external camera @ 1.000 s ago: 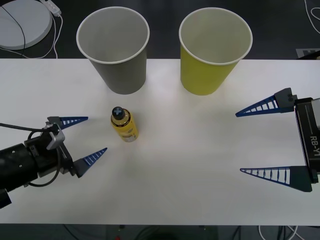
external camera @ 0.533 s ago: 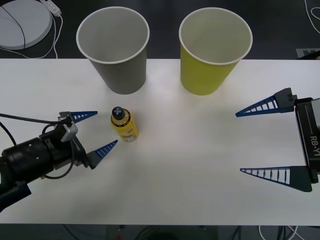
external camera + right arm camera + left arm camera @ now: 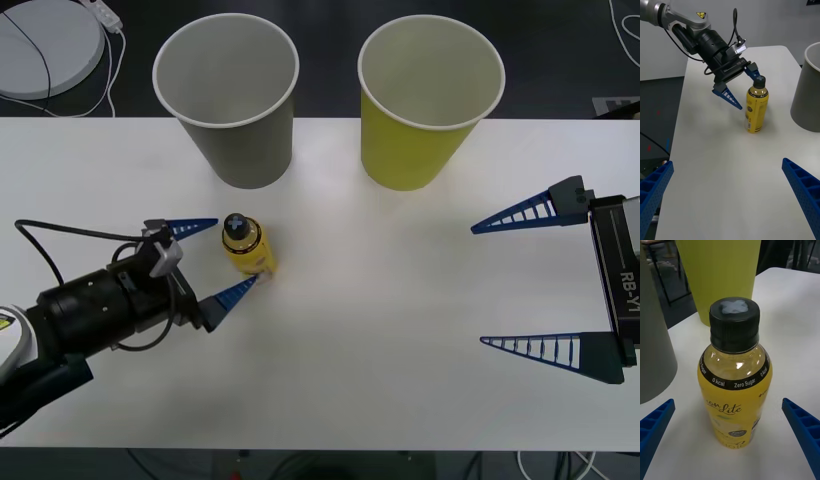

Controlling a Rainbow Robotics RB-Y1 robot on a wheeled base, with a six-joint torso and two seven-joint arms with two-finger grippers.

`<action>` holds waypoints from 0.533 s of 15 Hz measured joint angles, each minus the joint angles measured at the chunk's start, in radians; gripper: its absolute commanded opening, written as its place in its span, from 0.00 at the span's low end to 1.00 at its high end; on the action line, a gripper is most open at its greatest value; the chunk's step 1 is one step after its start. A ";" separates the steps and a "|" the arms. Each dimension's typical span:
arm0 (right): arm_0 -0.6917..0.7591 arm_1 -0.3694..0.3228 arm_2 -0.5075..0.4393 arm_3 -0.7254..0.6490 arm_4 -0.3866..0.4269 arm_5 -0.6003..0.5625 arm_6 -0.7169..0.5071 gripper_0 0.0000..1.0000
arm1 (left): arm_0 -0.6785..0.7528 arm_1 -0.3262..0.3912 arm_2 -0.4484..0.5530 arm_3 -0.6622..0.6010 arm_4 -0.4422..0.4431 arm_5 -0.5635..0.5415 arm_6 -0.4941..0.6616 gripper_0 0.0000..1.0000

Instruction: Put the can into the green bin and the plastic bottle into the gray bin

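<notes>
Upright, plastic bottle (image 3: 734, 382) — "0 kcal Zero Sugar", possibly "Lite"

The front view looks down over the table (image 3: 400, 330). The left wrist view sits close to the plastic bottle (image 3: 734, 378); the right wrist view sees it from farther off.

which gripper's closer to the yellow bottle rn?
Left. The left gripper is open with its fingers on either side of the plastic bottle, not yet closed on it. The right gripper is open and parked far across the table, well clear of it.
</notes>
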 measured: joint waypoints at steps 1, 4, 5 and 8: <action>0.000 0.000 0.000 0.000 0.000 0.000 0.000 1.00 | -0.003 -0.012 -0.002 0.000 -0.015 0.001 0.007 1.00; 0.000 0.000 0.000 0.000 0.000 0.000 0.000 1.00 | -0.012 -0.043 -0.002 0.000 -0.058 0.010 0.029 1.00; 0.000 0.000 0.000 0.000 0.000 0.000 0.000 1.00 | -0.017 -0.048 -0.002 0.000 -0.070 0.011 0.040 1.00; 0.000 0.000 0.000 0.000 0.000 0.000 0.000 1.00 | -0.040 -0.054 -0.004 0.012 -0.102 0.011 0.072 1.00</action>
